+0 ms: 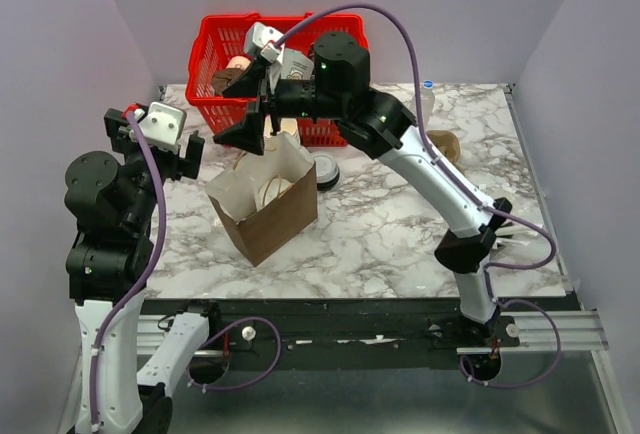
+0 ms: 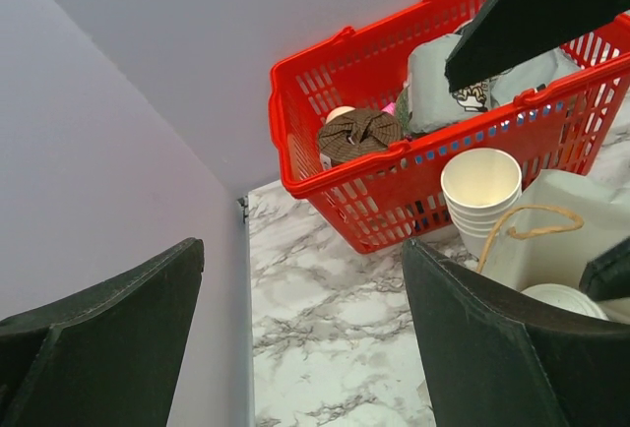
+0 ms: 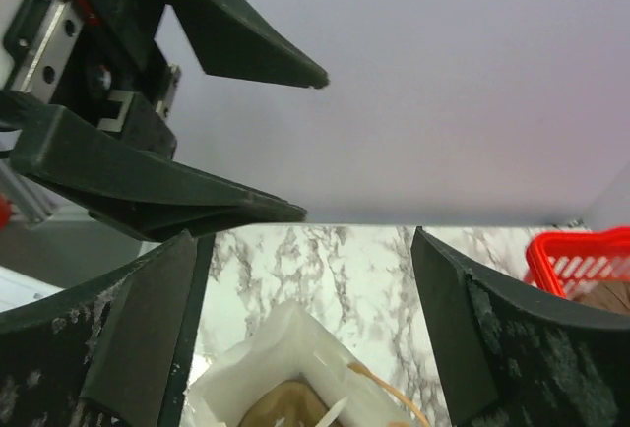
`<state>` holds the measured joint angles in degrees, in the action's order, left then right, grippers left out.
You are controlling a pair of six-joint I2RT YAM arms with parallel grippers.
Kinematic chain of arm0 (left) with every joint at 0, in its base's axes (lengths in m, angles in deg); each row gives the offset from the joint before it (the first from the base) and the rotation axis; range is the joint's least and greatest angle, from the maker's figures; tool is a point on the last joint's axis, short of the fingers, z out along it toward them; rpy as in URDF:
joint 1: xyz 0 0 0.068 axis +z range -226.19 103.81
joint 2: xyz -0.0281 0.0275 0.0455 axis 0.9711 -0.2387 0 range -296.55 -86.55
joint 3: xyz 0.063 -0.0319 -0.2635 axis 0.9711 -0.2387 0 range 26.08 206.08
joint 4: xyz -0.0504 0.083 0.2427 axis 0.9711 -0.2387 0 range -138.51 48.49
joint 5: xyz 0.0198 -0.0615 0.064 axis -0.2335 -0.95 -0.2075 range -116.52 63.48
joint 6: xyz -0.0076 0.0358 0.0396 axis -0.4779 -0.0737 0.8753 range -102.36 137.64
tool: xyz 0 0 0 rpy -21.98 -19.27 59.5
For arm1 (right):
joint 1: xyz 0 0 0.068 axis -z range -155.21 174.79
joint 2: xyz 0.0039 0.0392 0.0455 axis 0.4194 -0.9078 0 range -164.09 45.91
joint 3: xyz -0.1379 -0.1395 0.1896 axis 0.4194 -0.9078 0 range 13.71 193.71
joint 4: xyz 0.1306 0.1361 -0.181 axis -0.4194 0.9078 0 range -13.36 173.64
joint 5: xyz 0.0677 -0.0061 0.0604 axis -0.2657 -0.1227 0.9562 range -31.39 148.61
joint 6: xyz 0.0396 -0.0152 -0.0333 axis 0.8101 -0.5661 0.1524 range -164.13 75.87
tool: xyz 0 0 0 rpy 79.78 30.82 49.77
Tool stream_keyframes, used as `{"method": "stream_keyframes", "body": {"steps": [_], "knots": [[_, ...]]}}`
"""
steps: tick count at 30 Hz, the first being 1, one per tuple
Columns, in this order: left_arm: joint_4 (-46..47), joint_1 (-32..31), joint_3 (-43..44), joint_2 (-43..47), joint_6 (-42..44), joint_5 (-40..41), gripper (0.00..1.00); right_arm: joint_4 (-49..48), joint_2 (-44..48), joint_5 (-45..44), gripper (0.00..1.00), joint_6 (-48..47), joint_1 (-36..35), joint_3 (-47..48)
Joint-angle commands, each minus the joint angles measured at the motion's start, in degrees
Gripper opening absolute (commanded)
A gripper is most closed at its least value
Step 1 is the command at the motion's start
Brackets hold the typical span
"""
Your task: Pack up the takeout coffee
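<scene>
- Takeout coffee (image 1: 272,191) sits inside the open brown paper bag (image 1: 275,229) with its white lid facing up; we judge the packing nearly finished.
- Right gripper (image 3: 303,250) hangs just above the bag mouth, fingers spread wide with nothing between them, which suits lowering a cup from above.
- Left gripper (image 2: 303,250) waits near the bag's left side, fingers also spread and empty; we think it stands ready to steady the bag.
- Bag stands on a marble-pattern table (image 1: 400,224), in front of a red basket (image 1: 215,44), with a stack of paper cups (image 2: 480,186) just beside it.
- Plain lilac walls (image 1: 130,14) close the table on three sides.
</scene>
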<state>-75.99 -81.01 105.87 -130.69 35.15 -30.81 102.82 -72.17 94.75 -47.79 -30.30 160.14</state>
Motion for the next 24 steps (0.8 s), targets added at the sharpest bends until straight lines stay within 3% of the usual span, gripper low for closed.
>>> {"method": "stream_keyframes", "body": {"steps": [1, 6, 7, 8, 10, 16, 19, 24], "knots": [[0.0, 0.6, -0.9, 0.3, -1.3, -1.7, 0.91, -0.6, 10.0, -13.3, 1.0, -5.0, 0.0, -4.0], [3.2, 0.7, -3.8, -0.5, -5.0, -6.3, 0.93, 0.2, 22.8, -30.5, 1.0, -13.3, 1.7, -22.4], [3.6, 0.8, -4.3, -0.8, -5.9, -6.8, 0.97, 0.8, 23.7, -39.7, 1.0, -13.6, 2.0, -24.6], [4.2, 0.8, -4.6, -1.0, -6.7, -7.1, 0.98, 2.3, 24.4, -43.1, 1.0, -13.6, 2.4, -26.4], [5.4, 0.8, -5.5, -2.3, -8.4, -8.1, 0.99, 7.8, 26.1, -48.5, 1.0, -11.6, 3.9, -30.3], [7.5, 1.0, -4.6, -6.5, -10.9, -7.0, 0.99, 9.0, 39.4, -57.6, 1.0, -9.1, 8.4, -47.4], [8.4, 1.5, -4.4, -8.0, -11.1, -6.1, 0.99, 12.7, 41.0, -66.0, 1.0, -7.6, 8.4, -46.9], [9.8, 3.3, -7.3, -8.9, -13.7, -7.4, 0.99, 13.6, 42.8, -70.1, 1.0, -8.7, 8.6, -45.4]]}}
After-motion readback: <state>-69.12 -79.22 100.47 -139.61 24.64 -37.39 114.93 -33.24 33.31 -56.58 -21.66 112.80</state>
